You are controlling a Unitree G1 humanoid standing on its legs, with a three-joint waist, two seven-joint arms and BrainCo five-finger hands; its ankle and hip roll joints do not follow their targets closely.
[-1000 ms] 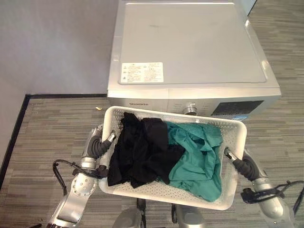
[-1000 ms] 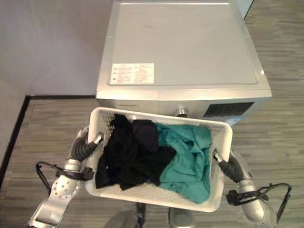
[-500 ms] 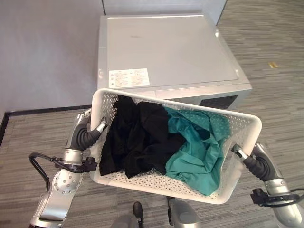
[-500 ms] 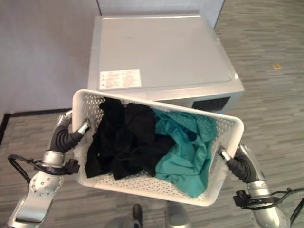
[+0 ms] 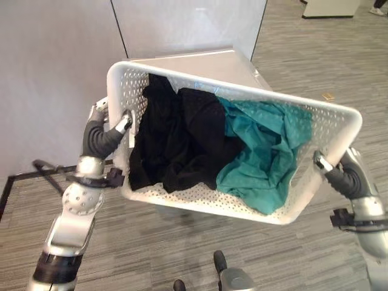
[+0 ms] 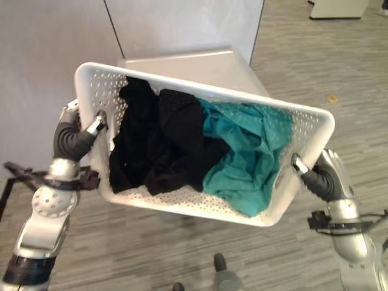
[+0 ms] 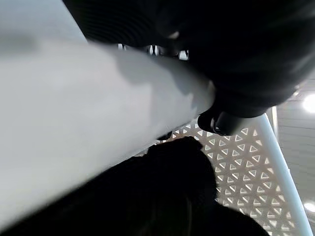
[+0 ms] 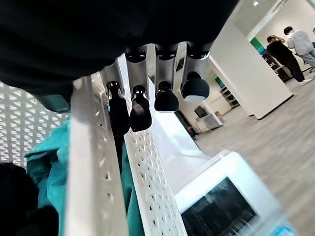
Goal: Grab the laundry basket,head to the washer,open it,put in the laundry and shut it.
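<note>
Left eye view shows the white perforated laundry basket [image 5: 315, 182] held off the floor between both hands, tilted so that its left end sits higher than its right end. It holds a black garment [image 5: 176, 142] on the left and a teal garment [image 5: 267, 151] on the right. The left hand [image 5: 115, 130] grips the basket's left end, fingers curled over the rim; the left wrist view shows the same curl over the white edge. The right hand [image 5: 330, 170] grips the right end, and the right wrist view shows its fingers [image 8: 166, 96] hooked over the rim, close together. The silver washer [image 5: 206, 60] stands directly behind the basket, against a grey wall panel [image 5: 54, 73]; its top shows and its front is hidden. Judged step: carrying, at or near arrival at the washer. The door cannot be opened while both hands hold the load, so the next move calls for setting the basket down level, on top of the washer, before one hand is released.
</note>
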